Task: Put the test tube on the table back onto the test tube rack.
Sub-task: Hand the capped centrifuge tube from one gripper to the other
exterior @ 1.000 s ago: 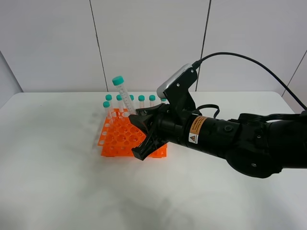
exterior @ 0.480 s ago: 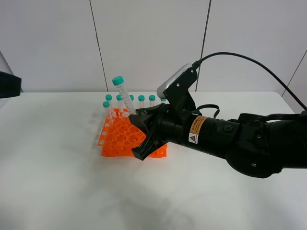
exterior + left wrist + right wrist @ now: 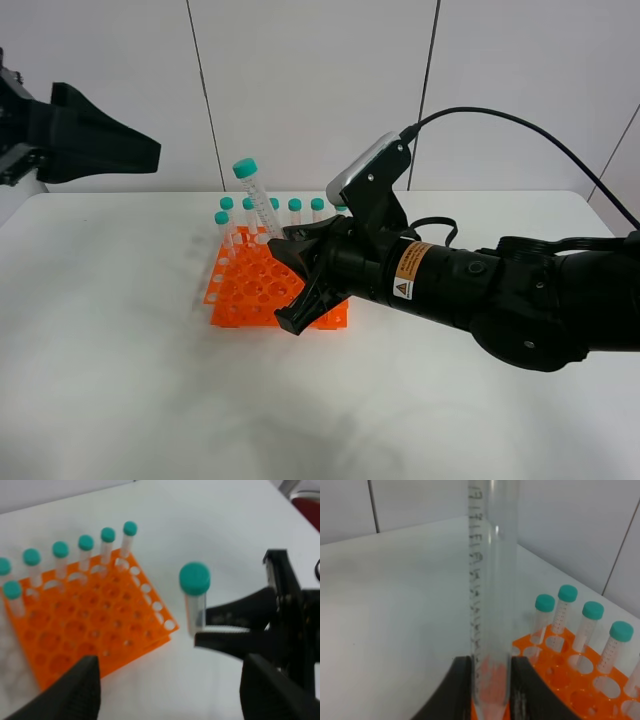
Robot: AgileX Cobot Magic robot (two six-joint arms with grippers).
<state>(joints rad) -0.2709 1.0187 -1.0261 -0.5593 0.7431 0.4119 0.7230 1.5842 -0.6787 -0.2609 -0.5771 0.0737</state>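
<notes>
The test tube [image 3: 262, 205] has a clear graduated body and a teal cap, and it leans slightly above the orange test tube rack [image 3: 247, 292]. My right gripper [image 3: 492, 687] is shut on its lower end, so the tip is hidden between the fingers. In the left wrist view the same tube [image 3: 194, 587] stands beside the rack [image 3: 85, 635], clamped by the right gripper [image 3: 200, 626]. My left gripper [image 3: 170, 677] is open and holds nothing. It hovers high at the far left [image 3: 100, 145], well away from the rack.
Several capped tubes [image 3: 295, 210] stand along the rack's back row and left side. They also show as a row of tubes [image 3: 60, 555]. The bulky right arm [image 3: 450, 280] covers the white table [image 3: 120, 390] to the right of the rack.
My left gripper has come into the exterior view at the upper left. The right arm and the held tube have not moved.
</notes>
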